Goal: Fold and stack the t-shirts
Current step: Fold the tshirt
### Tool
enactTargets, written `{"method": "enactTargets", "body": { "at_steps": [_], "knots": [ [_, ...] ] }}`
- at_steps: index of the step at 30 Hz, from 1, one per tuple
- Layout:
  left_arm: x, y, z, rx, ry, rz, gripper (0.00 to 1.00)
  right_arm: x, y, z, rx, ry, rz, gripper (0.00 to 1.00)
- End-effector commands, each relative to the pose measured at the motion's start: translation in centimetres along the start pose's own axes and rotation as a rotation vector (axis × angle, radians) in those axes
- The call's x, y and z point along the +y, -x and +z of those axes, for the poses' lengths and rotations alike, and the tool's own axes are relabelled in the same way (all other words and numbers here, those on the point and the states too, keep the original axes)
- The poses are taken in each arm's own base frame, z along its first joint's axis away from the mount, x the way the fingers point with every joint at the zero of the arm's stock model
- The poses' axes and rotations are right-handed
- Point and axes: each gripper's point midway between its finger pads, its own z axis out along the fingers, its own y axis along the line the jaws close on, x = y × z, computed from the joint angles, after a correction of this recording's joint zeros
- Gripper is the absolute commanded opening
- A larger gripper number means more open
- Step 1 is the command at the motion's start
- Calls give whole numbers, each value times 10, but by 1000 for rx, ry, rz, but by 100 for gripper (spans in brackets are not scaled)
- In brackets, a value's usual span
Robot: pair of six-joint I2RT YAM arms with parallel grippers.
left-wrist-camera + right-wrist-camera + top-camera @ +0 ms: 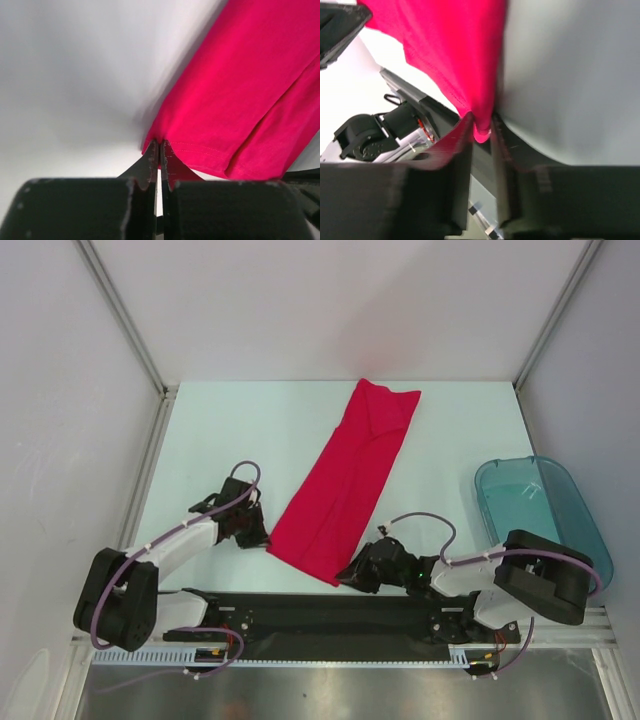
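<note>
A bright red t-shirt (348, 475), folded into a long narrow strip, lies slantwise on the table from the far middle to the near middle. My left gripper (262, 533) is at its near left corner; in the left wrist view it (160, 146) is shut on the hem corner of the t-shirt (235, 100). My right gripper (347, 574) is at the near right corner; in the right wrist view it (481, 126) is closing on a pinch of the t-shirt (455, 45).
A translucent teal plastic bin (541, 512) stands at the right edge of the table, beside my right arm. Grey walls and metal posts close in the back and sides. The black base rail (330, 615) runs along the near edge.
</note>
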Motion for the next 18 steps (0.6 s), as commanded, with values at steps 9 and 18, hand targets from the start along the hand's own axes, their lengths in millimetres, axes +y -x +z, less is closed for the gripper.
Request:
{"method": "enactTargets", "body": {
  "at_steps": [9, 18],
  "knots": [
    [-42, -33, -8, 26, -118, 37, 0, -45, 37, -53, -206, -151, -77, 8],
    [-90, -100, -18, 109, -255, 21, 0, -80, 29, -105, -166, -139, -90, 2]
  ]
}}
